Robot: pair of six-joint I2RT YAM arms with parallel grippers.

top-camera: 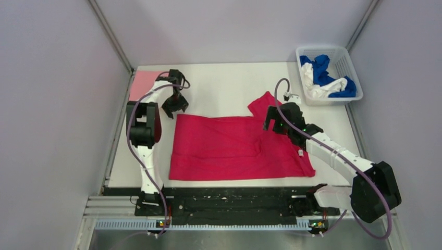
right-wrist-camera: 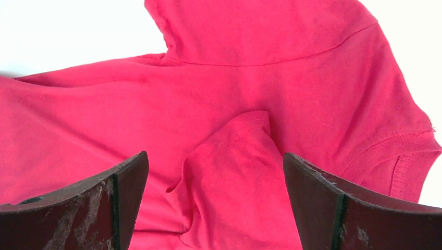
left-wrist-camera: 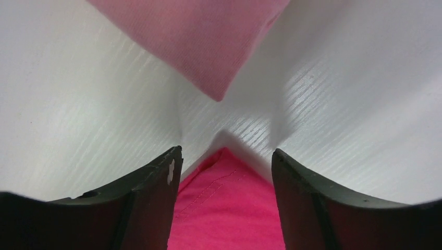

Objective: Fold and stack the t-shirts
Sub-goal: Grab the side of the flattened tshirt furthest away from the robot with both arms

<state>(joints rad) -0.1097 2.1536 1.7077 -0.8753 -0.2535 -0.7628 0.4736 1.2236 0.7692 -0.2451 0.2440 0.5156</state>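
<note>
A crimson-pink t-shirt [top-camera: 234, 148] lies spread on the white table, one sleeve [top-camera: 263, 105] sticking out at its far right. My left gripper [top-camera: 175, 105] is open just above the shirt's far left corner [left-wrist-camera: 225, 203], which shows between its fingers. A folded light pink t-shirt [top-camera: 142, 85] lies at the table's far left; it also shows in the left wrist view [left-wrist-camera: 203, 41]. My right gripper [top-camera: 271, 123] is open above the shirt's right part, over a folded sleeve [right-wrist-camera: 229, 182]. Blue [top-camera: 320, 66] and white [top-camera: 322, 89] shirts lie in the basket. No orange shirt is in view.
A white mesh basket [top-camera: 346, 61] stands at the far right corner. Grey walls close in the table on left, right and back. The black rail [top-camera: 224, 200] with the arm bases runs along the near edge.
</note>
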